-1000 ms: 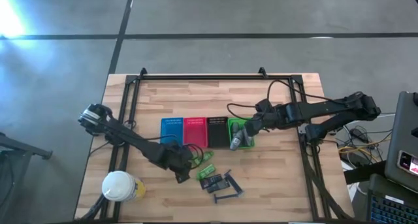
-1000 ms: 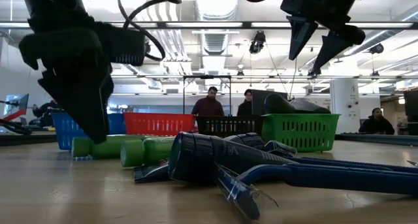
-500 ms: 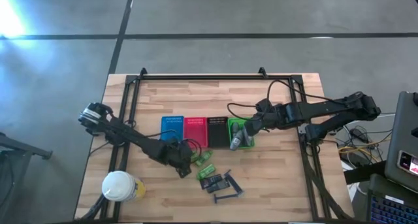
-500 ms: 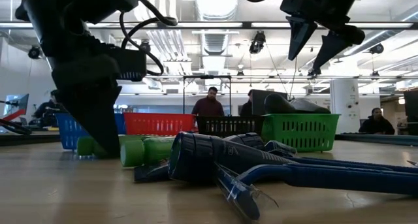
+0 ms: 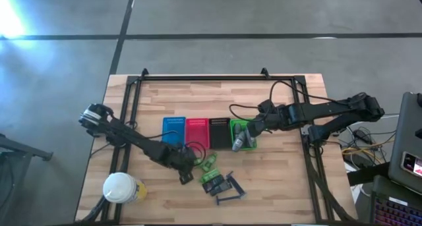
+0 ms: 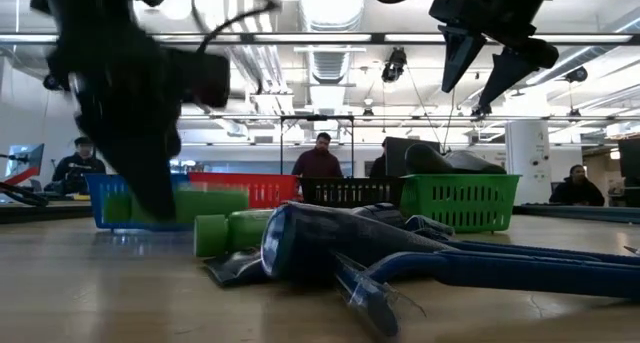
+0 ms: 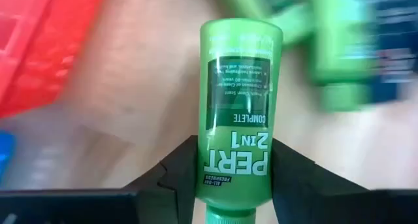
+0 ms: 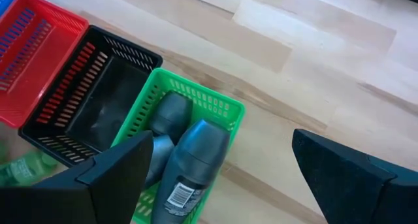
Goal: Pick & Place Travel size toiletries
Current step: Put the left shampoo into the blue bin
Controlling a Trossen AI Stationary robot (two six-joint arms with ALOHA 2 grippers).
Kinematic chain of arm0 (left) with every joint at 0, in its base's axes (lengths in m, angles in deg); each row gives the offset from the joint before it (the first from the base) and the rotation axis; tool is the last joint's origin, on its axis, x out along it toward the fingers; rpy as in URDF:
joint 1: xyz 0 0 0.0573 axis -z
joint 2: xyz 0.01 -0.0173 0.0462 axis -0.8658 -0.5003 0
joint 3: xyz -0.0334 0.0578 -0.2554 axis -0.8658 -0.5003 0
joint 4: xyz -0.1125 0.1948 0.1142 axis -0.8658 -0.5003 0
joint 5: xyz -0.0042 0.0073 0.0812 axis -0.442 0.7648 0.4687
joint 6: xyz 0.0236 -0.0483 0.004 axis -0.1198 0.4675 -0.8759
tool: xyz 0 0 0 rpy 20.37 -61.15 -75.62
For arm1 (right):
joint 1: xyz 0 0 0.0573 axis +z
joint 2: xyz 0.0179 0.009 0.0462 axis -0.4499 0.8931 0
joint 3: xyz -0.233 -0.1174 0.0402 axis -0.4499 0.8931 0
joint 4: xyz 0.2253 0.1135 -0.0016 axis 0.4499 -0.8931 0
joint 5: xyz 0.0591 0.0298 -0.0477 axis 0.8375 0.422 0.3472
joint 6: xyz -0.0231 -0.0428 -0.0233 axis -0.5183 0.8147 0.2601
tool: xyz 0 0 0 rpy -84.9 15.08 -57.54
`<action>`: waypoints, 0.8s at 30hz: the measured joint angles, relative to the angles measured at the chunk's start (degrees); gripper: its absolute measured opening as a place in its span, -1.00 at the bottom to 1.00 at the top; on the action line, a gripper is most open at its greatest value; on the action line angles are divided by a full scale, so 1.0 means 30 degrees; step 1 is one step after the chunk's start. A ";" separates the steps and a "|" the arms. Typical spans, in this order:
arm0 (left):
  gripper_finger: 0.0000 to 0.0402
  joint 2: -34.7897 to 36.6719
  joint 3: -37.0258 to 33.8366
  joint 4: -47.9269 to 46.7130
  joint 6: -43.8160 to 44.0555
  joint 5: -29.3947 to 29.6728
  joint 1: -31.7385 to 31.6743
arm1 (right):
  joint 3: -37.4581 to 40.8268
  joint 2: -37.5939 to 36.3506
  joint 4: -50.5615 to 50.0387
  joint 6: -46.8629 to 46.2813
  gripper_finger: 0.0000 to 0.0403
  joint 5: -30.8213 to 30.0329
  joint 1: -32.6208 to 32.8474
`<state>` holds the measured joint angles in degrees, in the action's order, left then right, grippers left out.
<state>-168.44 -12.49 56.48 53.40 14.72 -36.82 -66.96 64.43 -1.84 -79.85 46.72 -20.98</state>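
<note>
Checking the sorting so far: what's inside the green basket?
Two grey tubes lie side by side in the green basket, under the open right gripper. The basket floor beneath them is covered, so anything there is hidden.

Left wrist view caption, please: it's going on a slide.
Left gripper shut on a green Pert 2in1 bottle.

One bright green bottle (image 7: 236,106), labelled PERT 2 in 1, is sitting clamped at frame centre. Other green bottles (image 5: 210,171) and dark packets (image 5: 215,183) are lying upper right. A blue basket is resting lower left.
</note>
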 joint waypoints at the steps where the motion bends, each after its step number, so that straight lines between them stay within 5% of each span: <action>1: -0.26 0.0230 0.0306 -0.0312 0.0060 -0.0232 0.0131 | 0.0000 0.0000 -0.0127 0.0000 0.81 0.0000 0.0000; 7: -0.26 0.2499 0.2198 -0.5058 0.3856 0.0720 0.0861 | 0.0007 0.0000 -0.0709 -0.0146 0.81 0.0007 0.0000; 15: -0.24 0.7669 0.0818 -1.0629 1.5979 0.7771 -0.0267 | 0.0007 0.0000 -0.0722 -0.0945 0.81 0.0007 0.0000; 24: -0.24 0.9152 -0.3702 -0.6383 1.4831 0.5160 -0.4017 | 0.0007 0.0000 -0.0699 -0.1569 0.81 0.0007 0.0121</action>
<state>-140.99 -23.59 37.34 97.89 30.20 -48.87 -66.94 64.43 -3.94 -84.56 46.74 -20.62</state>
